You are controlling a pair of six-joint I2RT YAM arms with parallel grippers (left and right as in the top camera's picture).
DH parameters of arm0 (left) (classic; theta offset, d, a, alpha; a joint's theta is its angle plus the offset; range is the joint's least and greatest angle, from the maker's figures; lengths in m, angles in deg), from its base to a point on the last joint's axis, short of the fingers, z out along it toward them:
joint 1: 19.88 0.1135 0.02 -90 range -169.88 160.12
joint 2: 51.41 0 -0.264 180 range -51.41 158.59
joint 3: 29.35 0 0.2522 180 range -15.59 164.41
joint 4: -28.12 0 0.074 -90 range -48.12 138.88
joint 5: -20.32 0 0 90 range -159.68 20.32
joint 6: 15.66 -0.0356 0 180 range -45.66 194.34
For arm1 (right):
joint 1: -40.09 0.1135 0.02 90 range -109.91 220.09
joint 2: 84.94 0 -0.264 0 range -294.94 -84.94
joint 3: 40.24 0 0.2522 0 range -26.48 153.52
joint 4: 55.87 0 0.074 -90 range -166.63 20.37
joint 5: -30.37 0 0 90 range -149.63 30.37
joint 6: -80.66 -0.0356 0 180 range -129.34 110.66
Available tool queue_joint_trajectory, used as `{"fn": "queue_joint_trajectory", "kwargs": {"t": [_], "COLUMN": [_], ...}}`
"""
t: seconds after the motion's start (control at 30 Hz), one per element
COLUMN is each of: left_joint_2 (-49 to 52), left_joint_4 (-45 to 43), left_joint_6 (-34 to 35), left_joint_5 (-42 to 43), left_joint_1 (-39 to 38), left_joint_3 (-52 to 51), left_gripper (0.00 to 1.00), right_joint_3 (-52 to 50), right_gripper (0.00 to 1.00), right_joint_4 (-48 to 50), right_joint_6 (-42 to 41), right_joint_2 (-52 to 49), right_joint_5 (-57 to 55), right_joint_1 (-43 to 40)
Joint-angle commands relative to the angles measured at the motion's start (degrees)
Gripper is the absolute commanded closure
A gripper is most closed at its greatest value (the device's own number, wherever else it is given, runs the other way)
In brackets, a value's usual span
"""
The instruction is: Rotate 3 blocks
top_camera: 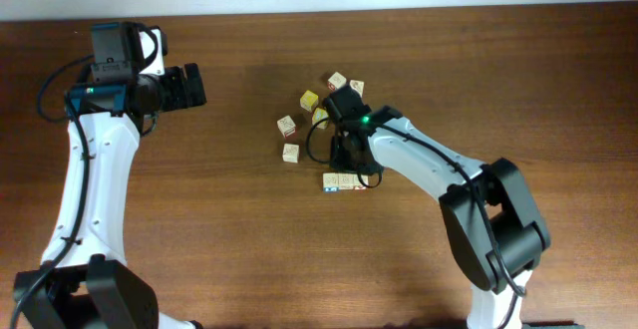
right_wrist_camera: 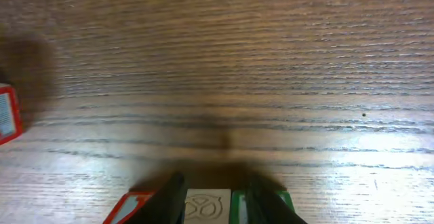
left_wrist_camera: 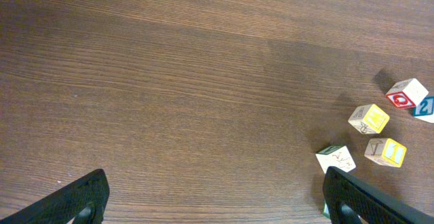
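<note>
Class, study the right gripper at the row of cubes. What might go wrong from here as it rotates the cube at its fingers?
First, the right gripper is part open at a cream wooden cube with a carved top, with a red-edged cube and a green-edged cube close outside its fingers; turning may well shove those neighbours. Second, the right arm hangs close by loose cubes such as the yellow-topped cube, and a swing could knock them.
</note>
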Motion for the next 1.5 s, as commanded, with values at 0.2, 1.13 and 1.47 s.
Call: {"fn": "queue_joint_trajectory", "kwargs": {"t": [0.2,1.13,1.47], "left_joint_2": [0.2,0.2,0.2], "left_joint_4": [-0.1,-0.1,-0.1], "left_joint_6": [0.7,0.7,0.7], "left_joint_5": [-0.4,-0.4,-0.4], "left_joint_1": [0.1,0.1,0.1], "left_joint_3": [1.0,1.0,1.0], "left_gripper": [0.01,0.01,0.01], "right_joint_3": [0.7,2.3,2.4], "right_gripper": [0.71,0.96,0.95], "right_joint_4": [-1.6,-2.2,-2.7], "right_joint_6": [0.6,5.1,5.2], "right_joint_2": [-0.4,-0.4,-0.4], "right_joint_5": [0.8,1.6,1.6], "right_joint_1": [0.3,1.5,1.3]}}
